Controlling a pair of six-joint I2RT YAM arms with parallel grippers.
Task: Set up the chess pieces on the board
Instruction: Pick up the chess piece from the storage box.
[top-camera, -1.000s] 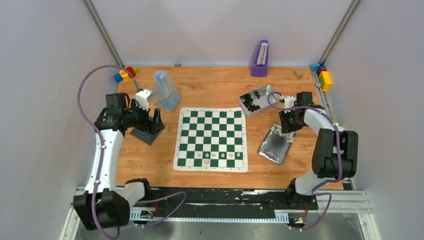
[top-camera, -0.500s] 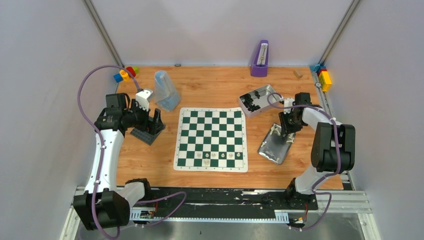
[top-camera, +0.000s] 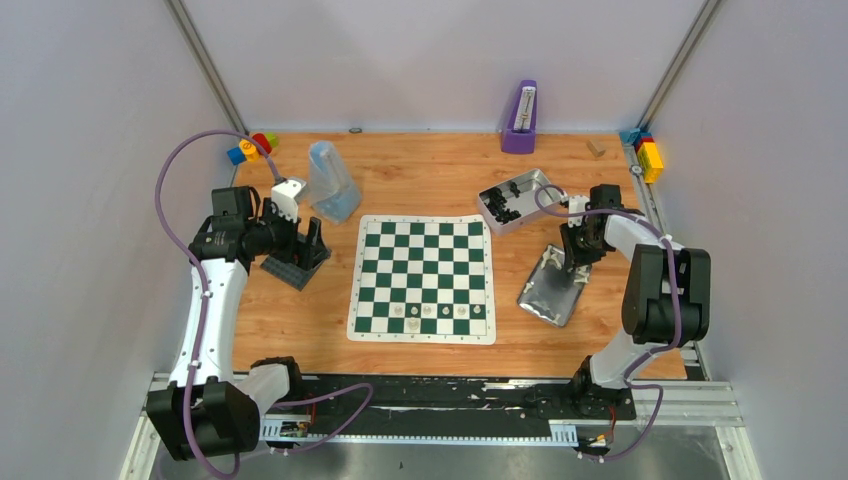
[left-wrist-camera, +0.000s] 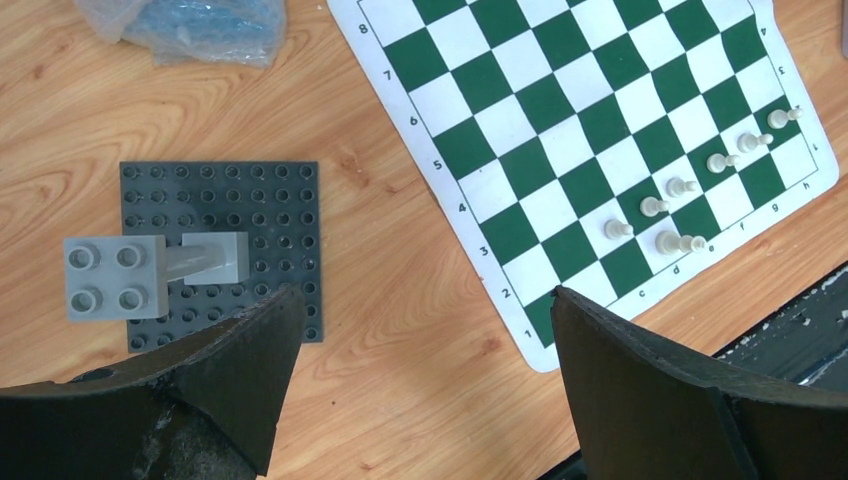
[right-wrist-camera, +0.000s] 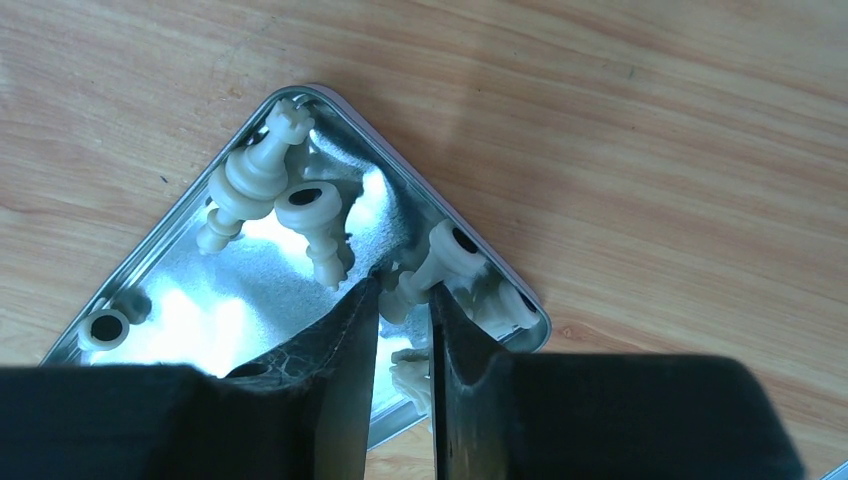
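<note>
The green-and-white board (top-camera: 420, 250) lies mid-table, and in the left wrist view the board (left-wrist-camera: 560, 100) fills the upper right. Several cream chess pieces (top-camera: 428, 312) stand along its near rows, seen too as chess pieces (left-wrist-camera: 680, 187). More cream pieces lie in a shiny tin lid (top-camera: 545, 295) to the right of the board. My right gripper (top-camera: 578, 260) reaches down into that lid (right-wrist-camera: 190, 300). The right gripper (right-wrist-camera: 403, 285) is shut on one cream piece (right-wrist-camera: 440, 262) lying there; a king (right-wrist-camera: 255, 175) lies further in. My left gripper (left-wrist-camera: 420, 300) hangs open over a grey studded plate, left of the board.
A dark grey studded plate with a grey post (left-wrist-camera: 225, 250) sits beneath the left gripper (top-camera: 305, 240). A second tin (top-camera: 515, 200) with dark pieces, a purple stand (top-camera: 520, 118), a plastic bag (top-camera: 330, 180) and coloured blocks (top-camera: 252, 148) lie towards the back.
My right gripper has shifted slightly over the tin lid and its jaws have narrowed onto a cream piece. The left arm has not moved.
</note>
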